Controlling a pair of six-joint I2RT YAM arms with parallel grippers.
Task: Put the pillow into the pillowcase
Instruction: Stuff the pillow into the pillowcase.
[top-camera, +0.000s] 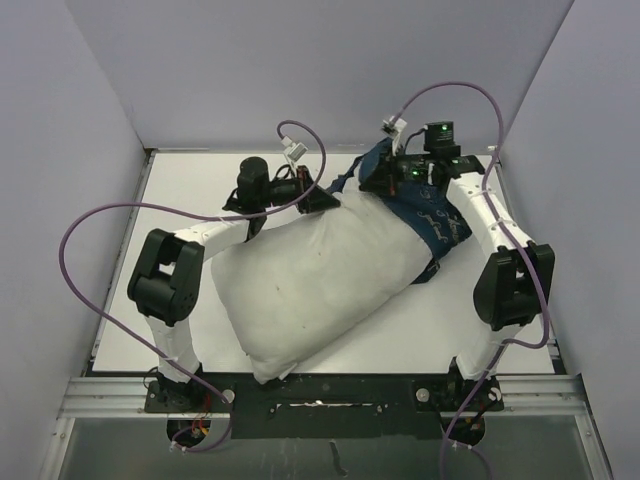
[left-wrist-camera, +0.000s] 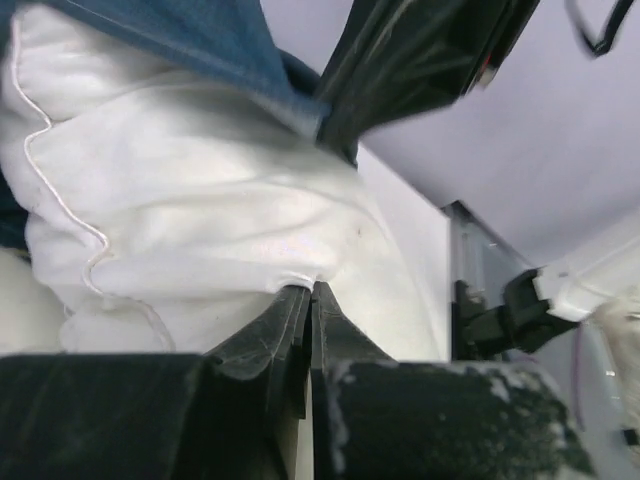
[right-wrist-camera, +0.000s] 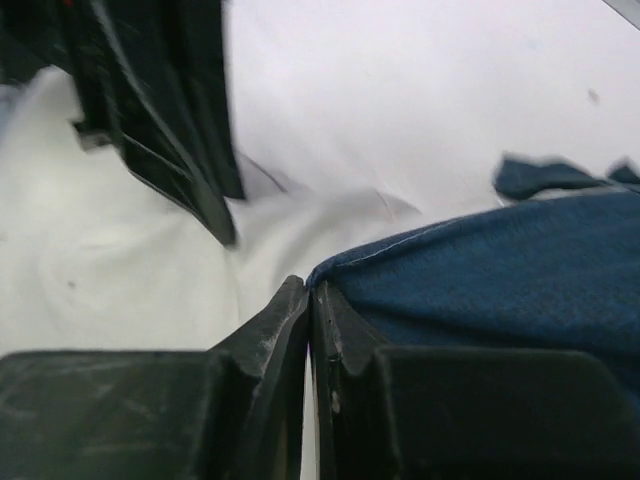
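Lying slantwise across the table (top-camera: 480, 335), the pillow (top-camera: 310, 290) is wearing the pillowcase (top-camera: 437, 225) over its far right end only. Most of its white bulk is showing bare, so the sleeving looks barely begun. The left gripper (top-camera: 305, 195) is sitting near the top middle of the pillow, the right gripper (top-camera: 400, 178) at the pillowcase mouth.

In the left wrist view, the jaws are pressing together on a pucker of white pillow cloth, with blue fabric lying above.

In the right wrist view, the jaws are meeting at the navy hem, seemingly pinching it beside the white stuffing.
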